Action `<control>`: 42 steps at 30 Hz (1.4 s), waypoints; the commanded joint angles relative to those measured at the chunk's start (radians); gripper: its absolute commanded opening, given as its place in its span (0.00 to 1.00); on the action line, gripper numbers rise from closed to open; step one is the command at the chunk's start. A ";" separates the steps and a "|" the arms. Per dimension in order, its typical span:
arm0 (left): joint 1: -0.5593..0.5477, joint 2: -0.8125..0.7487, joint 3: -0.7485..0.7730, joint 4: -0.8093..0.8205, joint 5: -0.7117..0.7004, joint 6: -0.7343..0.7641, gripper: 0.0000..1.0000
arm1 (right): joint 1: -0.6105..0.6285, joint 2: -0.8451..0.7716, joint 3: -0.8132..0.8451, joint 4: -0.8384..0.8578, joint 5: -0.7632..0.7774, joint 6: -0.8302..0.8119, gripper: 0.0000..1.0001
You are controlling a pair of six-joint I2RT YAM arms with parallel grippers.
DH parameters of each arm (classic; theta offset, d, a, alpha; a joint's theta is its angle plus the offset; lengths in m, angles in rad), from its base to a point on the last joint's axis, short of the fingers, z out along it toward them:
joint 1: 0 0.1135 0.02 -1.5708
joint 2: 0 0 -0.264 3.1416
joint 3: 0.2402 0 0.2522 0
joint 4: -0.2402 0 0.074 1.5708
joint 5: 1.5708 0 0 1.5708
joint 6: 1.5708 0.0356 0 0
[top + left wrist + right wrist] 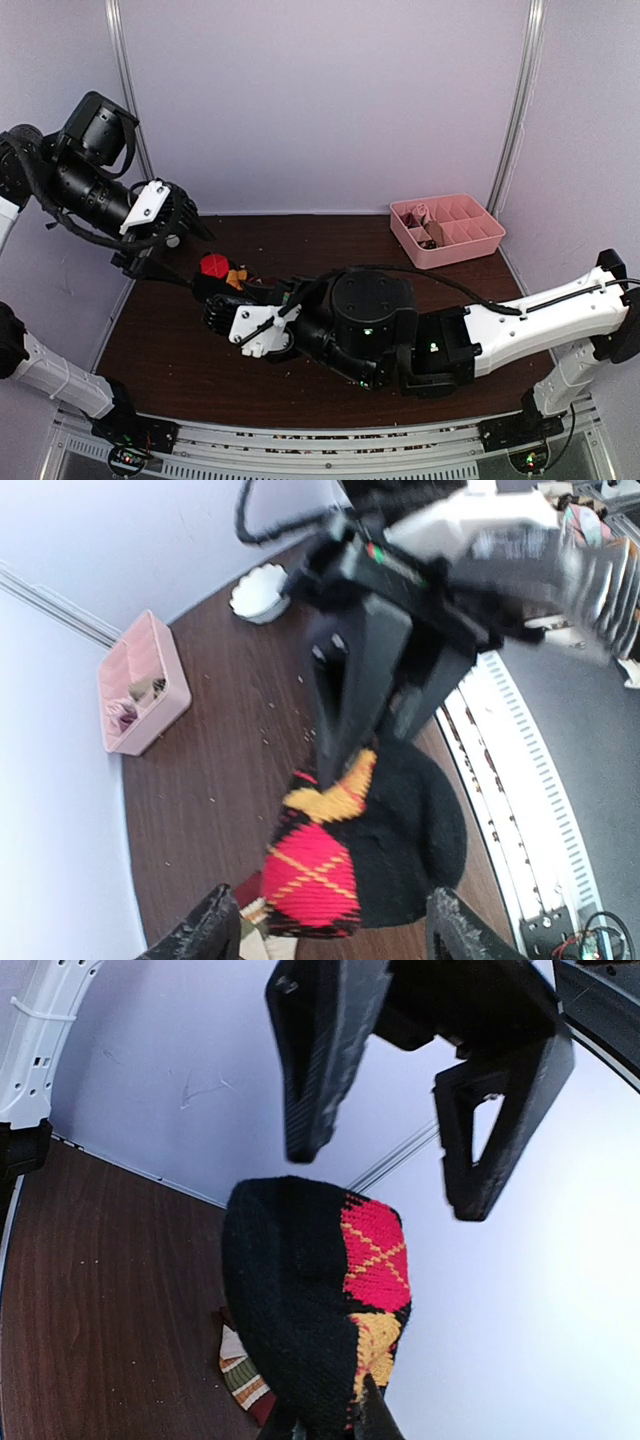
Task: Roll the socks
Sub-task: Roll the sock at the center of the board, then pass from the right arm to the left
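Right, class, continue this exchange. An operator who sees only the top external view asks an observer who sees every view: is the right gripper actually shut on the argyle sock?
Observer: Yes; the left wrist view shows the right gripper clamped on the black argyle sock at its edge.
Operator: And the left gripper?
Observer: Open; the right wrist view shows its fingers spread, holding nothing.
Operator: Where is the striped sock?
Observer: On the table, partly hidden under the argyle sock.

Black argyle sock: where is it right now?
Top view, left of centre: the black argyle sock is pinched by the right gripper, just before the open left gripper, striped sock beneath.
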 commanded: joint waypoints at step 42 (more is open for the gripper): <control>0.030 0.057 -0.098 0.029 0.238 -0.144 0.60 | -0.020 -0.056 -0.041 0.142 -0.056 0.139 0.00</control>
